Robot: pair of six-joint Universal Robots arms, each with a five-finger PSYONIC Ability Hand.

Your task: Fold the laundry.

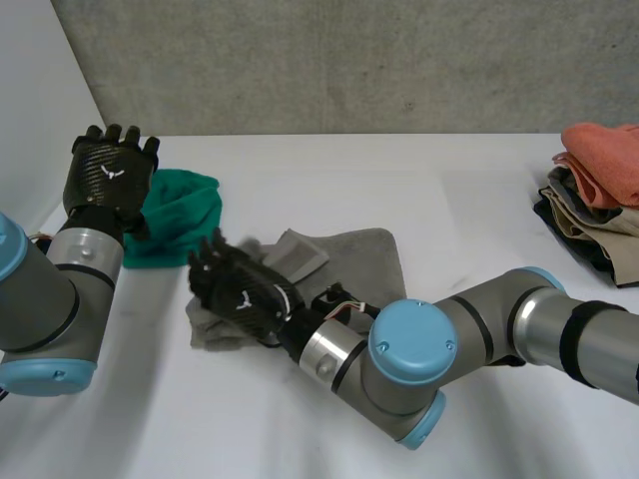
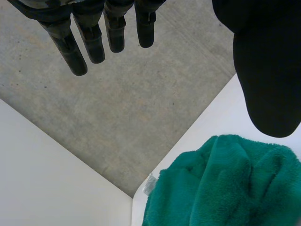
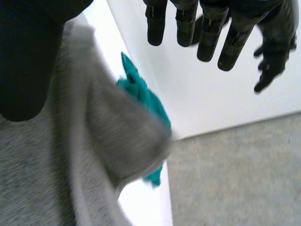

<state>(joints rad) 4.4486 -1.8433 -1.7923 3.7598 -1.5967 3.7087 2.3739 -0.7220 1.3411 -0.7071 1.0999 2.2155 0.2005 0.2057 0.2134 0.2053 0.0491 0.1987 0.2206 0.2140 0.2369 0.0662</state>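
A grey cloth [image 1: 355,261] lies rumpled on the white table [image 1: 449,180], one flap turned up near its middle. My right hand [image 1: 240,291] hovers over the cloth's left end, fingers straight and spread. In the right wrist view the grey cloth [image 3: 94,141] sags under the palm of my right hand [image 3: 28,61], with nothing pinched. A green towel [image 1: 185,212] lies bunched at the table's far left. My left hand [image 1: 110,172] is raised beside it, fingers straight. The left wrist view has the green towel [image 2: 225,183] below my open left hand [image 2: 265,70].
A pile of folded clothes [image 1: 599,195], orange on top, sits at the table's far right edge. A concrete wall [image 1: 349,60] runs behind the table and a white panel [image 1: 35,110] stands at the left. Bare tabletop lies between the grey cloth and the pile.
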